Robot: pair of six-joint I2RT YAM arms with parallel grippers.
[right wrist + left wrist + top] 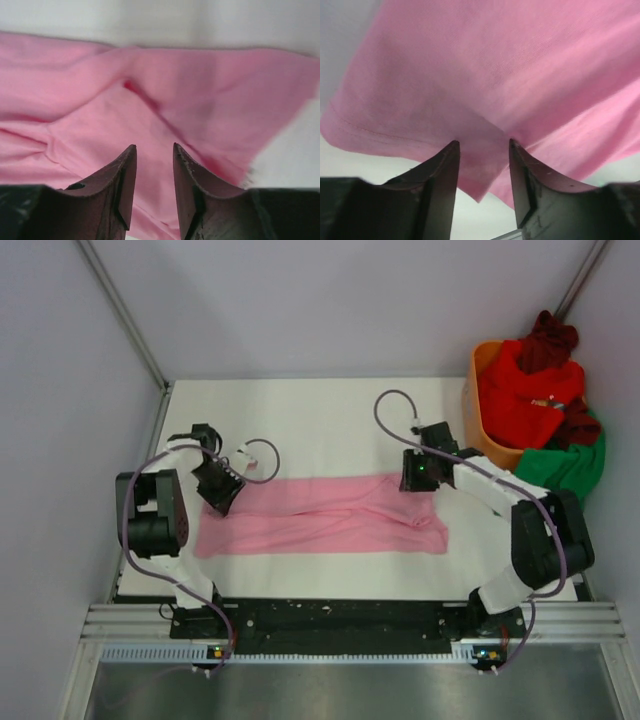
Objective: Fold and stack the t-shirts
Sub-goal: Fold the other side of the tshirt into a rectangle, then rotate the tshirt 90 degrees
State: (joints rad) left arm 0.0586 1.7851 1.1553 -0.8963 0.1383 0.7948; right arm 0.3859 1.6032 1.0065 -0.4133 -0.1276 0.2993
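Note:
A light pink t-shirt (330, 520) lies across the white table as a long folded strip. My left gripper (218, 490) is at its far left corner, jaws open, with the cloth's edge (470, 120) right in front of the open jaws (482, 145). My right gripper (415, 475) is over the shirt's far right corner, jaws open, just above the pink cloth (165, 115); nothing is held (154, 147). A bright red shirt (525, 390), a dark maroon one (550, 340) and a green one (570, 465) sit piled at the right.
An orange plastic basket (482, 410) holds the other shirts at the far right, close to my right arm. White walls enclose the table on the left, back and right. A black rail (340, 615) runs along the near edge.

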